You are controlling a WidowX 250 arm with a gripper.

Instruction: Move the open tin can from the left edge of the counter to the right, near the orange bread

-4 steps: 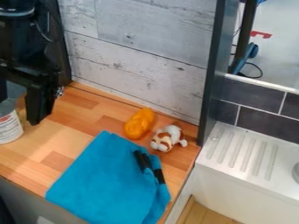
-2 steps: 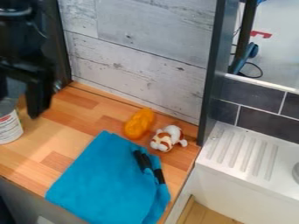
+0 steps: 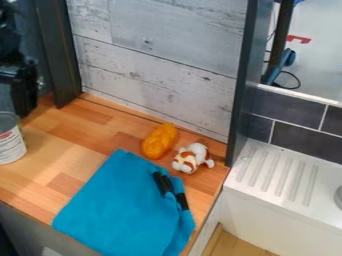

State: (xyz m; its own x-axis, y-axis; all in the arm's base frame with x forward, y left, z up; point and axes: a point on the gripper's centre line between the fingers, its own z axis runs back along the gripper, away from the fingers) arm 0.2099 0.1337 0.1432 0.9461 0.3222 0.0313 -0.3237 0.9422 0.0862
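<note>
Camera view has the tool (image 3: pixel 25 102) at the left, pointing down near the can (image 3: pixel 11 146), which stands upright on the desk (image 3: pixel 83 145); whether it is spread or pressed together, I cannot tell.

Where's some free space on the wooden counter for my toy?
There's bare wood between the white-labelled metal can and the folded blue cloth, running back to the grey plank wall. It's crowded where the lumpy orange toy and brown-and-white toy animal sit close together beside the cloth. The black gripper is near the can.
</note>
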